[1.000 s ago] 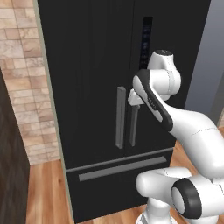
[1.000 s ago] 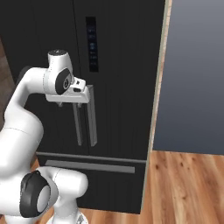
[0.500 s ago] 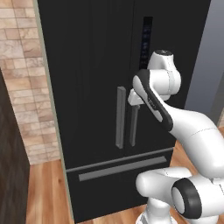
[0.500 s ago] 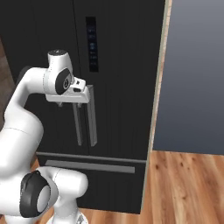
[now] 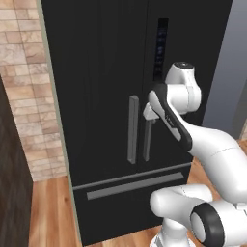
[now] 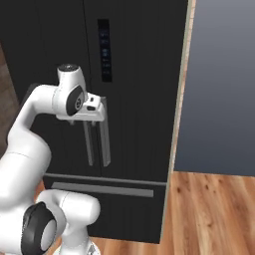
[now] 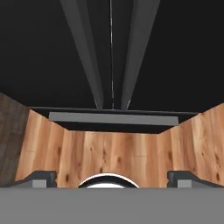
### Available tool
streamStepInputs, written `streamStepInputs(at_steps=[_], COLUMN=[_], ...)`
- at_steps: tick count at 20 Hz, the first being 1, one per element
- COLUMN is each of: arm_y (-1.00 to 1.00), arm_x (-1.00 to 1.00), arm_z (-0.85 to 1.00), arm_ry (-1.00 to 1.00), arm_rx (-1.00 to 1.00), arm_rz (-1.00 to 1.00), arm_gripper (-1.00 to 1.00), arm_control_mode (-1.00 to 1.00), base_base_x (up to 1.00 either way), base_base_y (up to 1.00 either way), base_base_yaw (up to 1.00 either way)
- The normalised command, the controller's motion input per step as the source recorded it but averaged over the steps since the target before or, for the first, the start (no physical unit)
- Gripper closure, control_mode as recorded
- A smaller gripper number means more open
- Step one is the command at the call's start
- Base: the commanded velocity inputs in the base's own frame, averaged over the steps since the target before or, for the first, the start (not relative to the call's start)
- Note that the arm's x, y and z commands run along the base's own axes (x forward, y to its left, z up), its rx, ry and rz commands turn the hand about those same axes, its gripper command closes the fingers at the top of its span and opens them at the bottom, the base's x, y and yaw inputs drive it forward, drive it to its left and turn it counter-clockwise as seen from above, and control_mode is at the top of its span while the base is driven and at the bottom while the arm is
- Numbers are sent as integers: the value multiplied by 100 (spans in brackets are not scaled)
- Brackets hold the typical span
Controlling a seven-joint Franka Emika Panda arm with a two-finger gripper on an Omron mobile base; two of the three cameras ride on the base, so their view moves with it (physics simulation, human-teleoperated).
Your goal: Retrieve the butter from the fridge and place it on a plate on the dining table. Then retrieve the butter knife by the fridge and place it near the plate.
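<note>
Left of centre, black fridge [image 5: 101,96] shut, twin grey handles [image 5: 133,129] at mid-frame. Right of them, end effector [image 5: 147,114] spread wide, gripping nothing. Might grab both bars, or slip off, if misaligned.

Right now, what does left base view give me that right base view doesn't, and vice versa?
Left base view alone: a brick wall left of the fridge and a dark unit at the frame's left edge.

Right base view: more of the plain grey-blue wall right of the fridge, with more wood floor.

Both: the closed black doors, two grey bar handles, the drawer handle, the control panel, and the arm with its pincer at the handles' tops.
</note>
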Motion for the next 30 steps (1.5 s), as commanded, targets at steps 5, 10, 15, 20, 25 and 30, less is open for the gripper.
streamStepInputs(at_steps=[5, 10, 15, 20, 25, 30], arm_y=[-19, -11, -1, 0, 0, 0], arm_x=[14, 35, 40, 50, 43, 39], arm_z=[-41, -25, -21, -15, -8, -8], arm_ry=[-7, -2, -3, -10, -19, -22], arm_rx=[0, 0, 0, 0, 0, 0], arm_rz=[-2, 0, 0, 0, 0, 0], arm_gripper=[-100, -100, -100, -100, -100, -100], arm_control_mode=[-100, -100, -100, -100, -100, -100], base_base_x=[0, 0, 0, 0, 0, 0], base_base_y=[0, 0, 0, 0, 0, 0], base_base_yaw=[0, 0, 0, 0, 0, 0])
